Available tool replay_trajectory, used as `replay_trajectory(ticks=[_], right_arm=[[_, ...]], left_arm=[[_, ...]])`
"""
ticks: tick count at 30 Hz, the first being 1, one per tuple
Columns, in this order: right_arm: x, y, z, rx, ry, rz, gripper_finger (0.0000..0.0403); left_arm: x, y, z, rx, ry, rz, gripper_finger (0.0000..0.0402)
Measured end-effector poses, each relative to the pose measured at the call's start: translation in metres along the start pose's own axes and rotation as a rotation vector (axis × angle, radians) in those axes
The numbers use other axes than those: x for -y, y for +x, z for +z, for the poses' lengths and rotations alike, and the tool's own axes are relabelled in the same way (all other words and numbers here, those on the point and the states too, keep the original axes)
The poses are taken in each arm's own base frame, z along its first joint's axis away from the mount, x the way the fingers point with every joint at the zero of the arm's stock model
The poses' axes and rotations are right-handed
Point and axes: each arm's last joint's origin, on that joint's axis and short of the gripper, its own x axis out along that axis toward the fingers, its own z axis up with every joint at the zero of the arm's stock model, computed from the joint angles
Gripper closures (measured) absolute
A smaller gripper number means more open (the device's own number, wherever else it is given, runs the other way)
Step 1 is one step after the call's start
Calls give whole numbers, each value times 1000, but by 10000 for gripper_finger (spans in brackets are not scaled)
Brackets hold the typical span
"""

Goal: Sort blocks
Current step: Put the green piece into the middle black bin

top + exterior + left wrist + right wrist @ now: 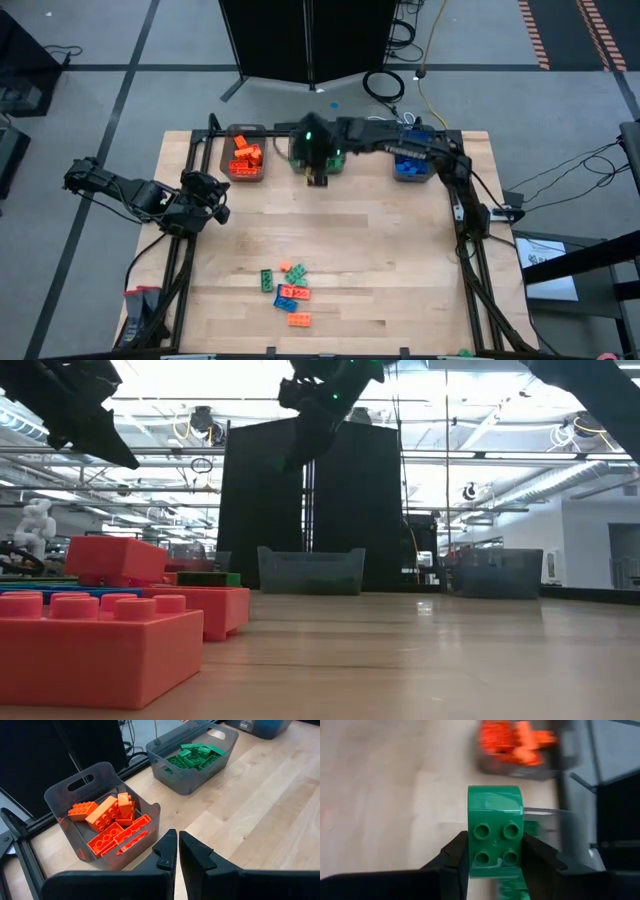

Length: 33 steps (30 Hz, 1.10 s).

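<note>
My right gripper is shut on a green block and hangs above the far middle of the table, over the near edge of the green bin. The block's four studs face the wrist camera. A small pile of orange, green and blue blocks lies flat on the table near its front edge. My left gripper is shut with nothing in it, raised at the table's left side, just short of the orange bin. My right gripper pinches the green block by its two opposite side faces, one finger on each side. The fingers slant downward. The block is lifted clear of the table, and its rounded end sticks out past the fingertips.
Three grey bins stand in a row along the far edge: orange blocks in the left one, green in the middle, blue in the right one. Bare wood lies between the bins and the pile. A black frame borders the table.
</note>
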Motion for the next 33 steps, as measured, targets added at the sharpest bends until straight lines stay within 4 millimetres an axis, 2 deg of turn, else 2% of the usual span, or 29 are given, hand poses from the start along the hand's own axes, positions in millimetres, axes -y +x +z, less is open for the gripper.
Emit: replay_trajectory(ticks=[7,11,14,18,25,30,33], right_arm=[[63,-9,-19,11,178,-101,283],[86,-6,-32,-8,246,-130,283],[96,3,-41,-35,265,-131,283],[102,24,-52,-90,276,-105,283],[98,68,-71,-199,219,-6,283],[99,86,-83,-243,174,53,283],[101,89,-87,-247,166,73,283]], left_arm=[[0,0,0,1,0,1,378],[0,0,0,1,0,1,378],[0,0,0,1,0,1,378],[0,0,0,1,-1,0,378],[0,0,0,-4,-1,-3,378],[0,0,0,-4,-1,-3,378],[0,0,0,-3,-3,-3,378]])
